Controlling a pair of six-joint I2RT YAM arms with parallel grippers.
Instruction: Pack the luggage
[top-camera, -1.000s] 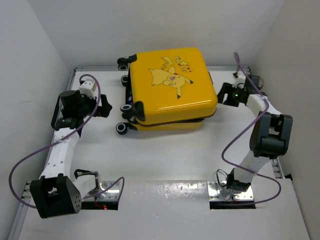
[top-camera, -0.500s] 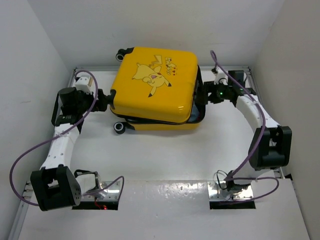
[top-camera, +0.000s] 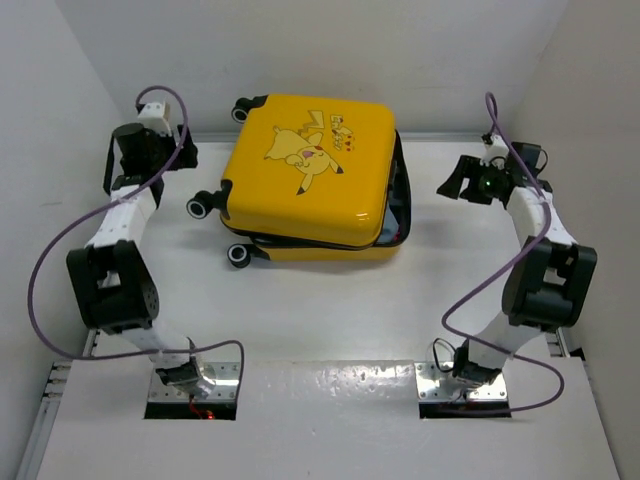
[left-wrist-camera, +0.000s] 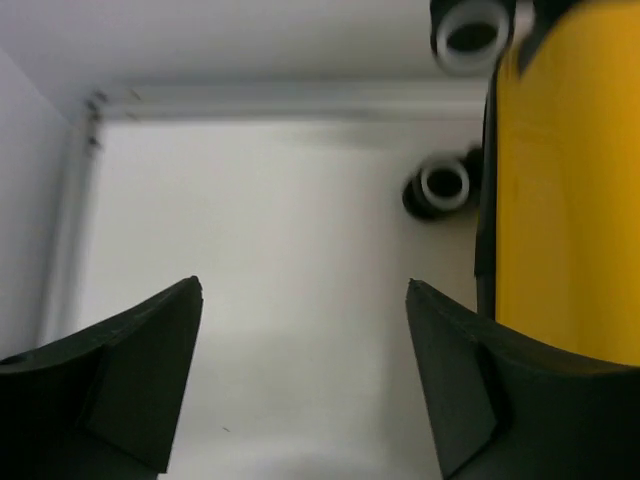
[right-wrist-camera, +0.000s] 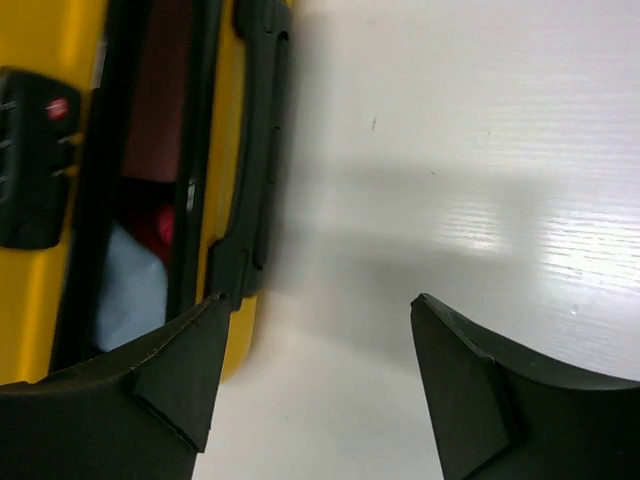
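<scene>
We see the luggage (top-camera: 310, 170) at 12 o'clock on the surface (top-camera: 320, 310), ajar along its 3 o'clock side, so closing remains. At 9 the left gripper (left-wrist-camera: 300, 290), at 3 the right gripper (right-wrist-camera: 315, 300), both wide, empty, flanking it.

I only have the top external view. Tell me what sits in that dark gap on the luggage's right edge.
Observer: The right wrist view looks straight into the luggage. Something red shows in the gap, next to something light blue.
Operator: Say what is fitted beside the gap.
Observer: A black lock sits on the yellow shell. Its dials are too blurred to read.
Operator: Now report the left jaws.
Observer: The left wrist view shows them wide apart with only bare table between them. The nearest wheel lies ahead, untouched.
</scene>
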